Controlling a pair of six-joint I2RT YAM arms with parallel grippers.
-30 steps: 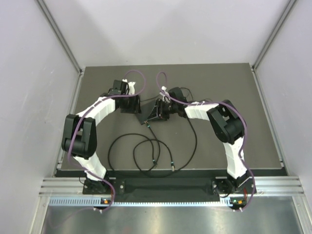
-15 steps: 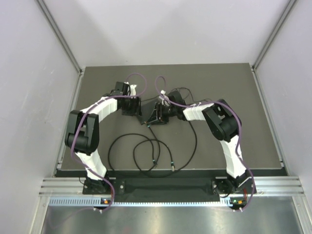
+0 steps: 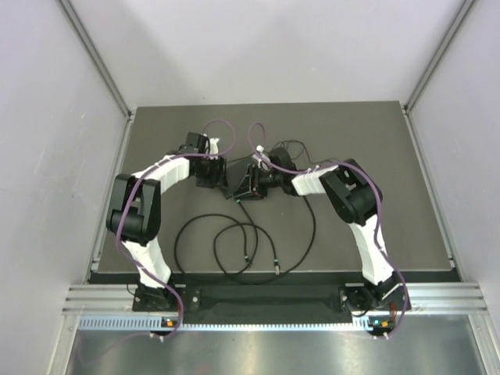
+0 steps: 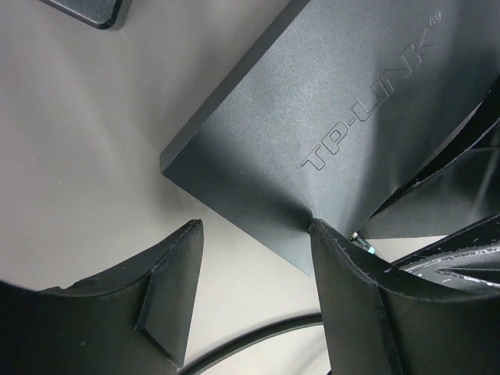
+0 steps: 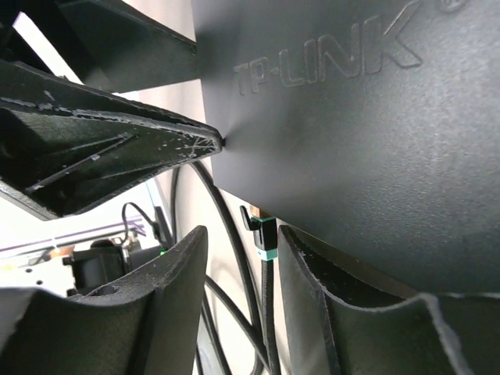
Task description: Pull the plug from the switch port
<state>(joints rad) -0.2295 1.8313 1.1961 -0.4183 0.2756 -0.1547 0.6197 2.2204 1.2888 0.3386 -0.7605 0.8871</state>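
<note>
Now, on the desk (image 3: 375, 133), the left arm (image 3: 160, 172) and right arm (image 3: 344, 187) bend at the elbow and reach inward, meeting nose to nose at the switch (image 3: 237, 186), which lies between the two tools. Our left tool (image 4: 254, 230) is released, one finger touching the switch's edge, the other apart over bare desk. Our right tool (image 5: 242, 233) is likewise released, jaws straddling the plug (image 5: 263, 234) seated in the edge just ahead. We should brace the box with the left, clench squarely on the plug body, not its cable (image 5: 266, 312), and draw straight back.
</note>
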